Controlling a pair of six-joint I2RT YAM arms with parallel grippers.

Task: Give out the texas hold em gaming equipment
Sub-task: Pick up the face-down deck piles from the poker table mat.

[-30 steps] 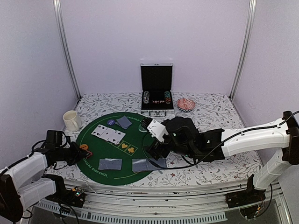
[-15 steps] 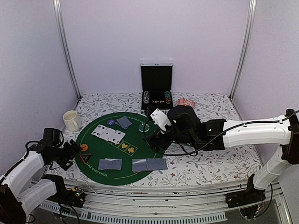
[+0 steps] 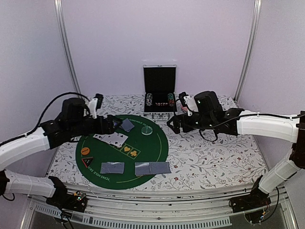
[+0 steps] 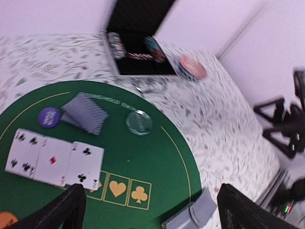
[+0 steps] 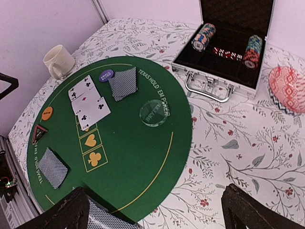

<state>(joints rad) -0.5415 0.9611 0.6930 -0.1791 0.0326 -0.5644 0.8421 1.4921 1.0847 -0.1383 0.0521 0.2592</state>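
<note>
Both grippers hang open and empty above the table. My left gripper (image 3: pixel 107 125) (image 4: pixel 152 215) hovers over the back left of the green mat (image 3: pixel 143 152); my right gripper (image 3: pixel 173 123) (image 5: pixel 159 212) hovers off its back right edge. On the mat lie three face-up cards (image 3: pixel 110 138) (image 5: pixel 88 102), a face-down pile (image 5: pixel 123 82) beside a dark blue disc (image 5: pixel 106 74), a clear disc (image 3: pixel 147 130) (image 5: pixel 153 113), an orange disc (image 3: pixel 85 150) and a black triangular marker (image 3: pixel 87 162). Near the front lie more face-down cards (image 3: pixel 112 167) and another spread (image 3: pixel 152 167).
An open metal case (image 3: pixel 160 102) with stacks of chips stands behind the mat. A pink patterned pile (image 5: pixel 286 88) lies to its right. A white mug (image 5: pixel 58 61) stands off the mat's left edge, hidden by my left arm in the top view. White walls enclose the flowered tabletop.
My left gripper opened, rose from the mat's left edge and swung over its back; the black marker now lies by the orange disc. My right arm drew back from the mat's right edge.
</note>
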